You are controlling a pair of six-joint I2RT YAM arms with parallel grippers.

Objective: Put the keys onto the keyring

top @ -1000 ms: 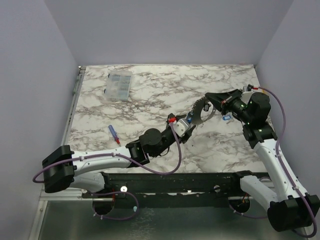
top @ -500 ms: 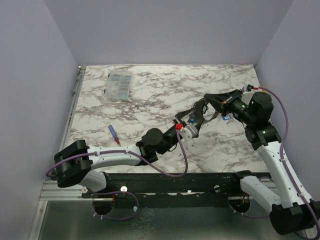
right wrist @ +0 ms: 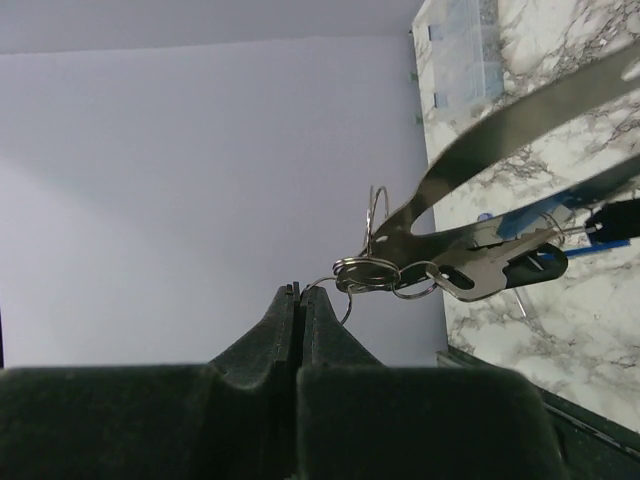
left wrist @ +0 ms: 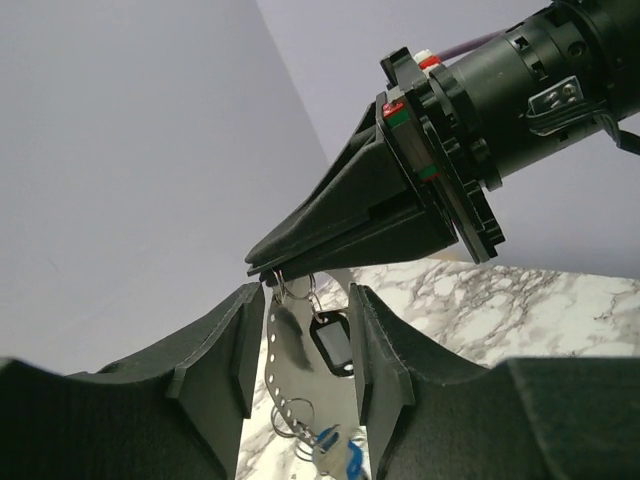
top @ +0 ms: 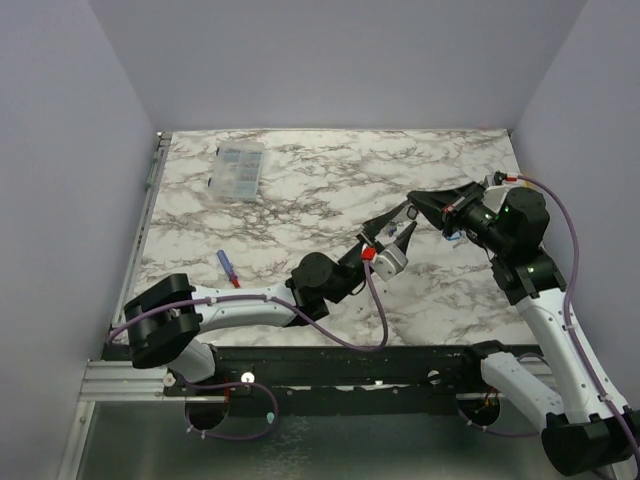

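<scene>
My right gripper (top: pixel 411 199) (right wrist: pixel 300 290) is shut, pinching a small wire ring (right wrist: pixel 345 285) at its tips above the table. From that ring hangs the bunch. It holds the keyring (left wrist: pixel 285 375), a grey metal band with a row of holes along its rim, a dark-headed key (left wrist: pixel 333 343) (right wrist: pixel 525 263) and a blue-headed key (left wrist: pixel 345 460). My left gripper (top: pixel 392 231) (left wrist: pixel 305 292) is raised just under the right one. Its fingers (left wrist: pixel 232 350) stand apart on either side of the hanging band, open. Another blue key (top: pixel 452 236) lies on the marble by the right arm.
A clear compartment box (top: pixel 238 170) sits at the back left of the marble table (top: pixel 300 200). A small blue and red tool (top: pixel 229 268) lies near the left edge. Grey walls close in on three sides.
My left arm has stretched forward and to the right, bringing its gripper up around the hanging bunch, and its jaws have narrowed. The right gripper has stayed shut and nearly in place.
</scene>
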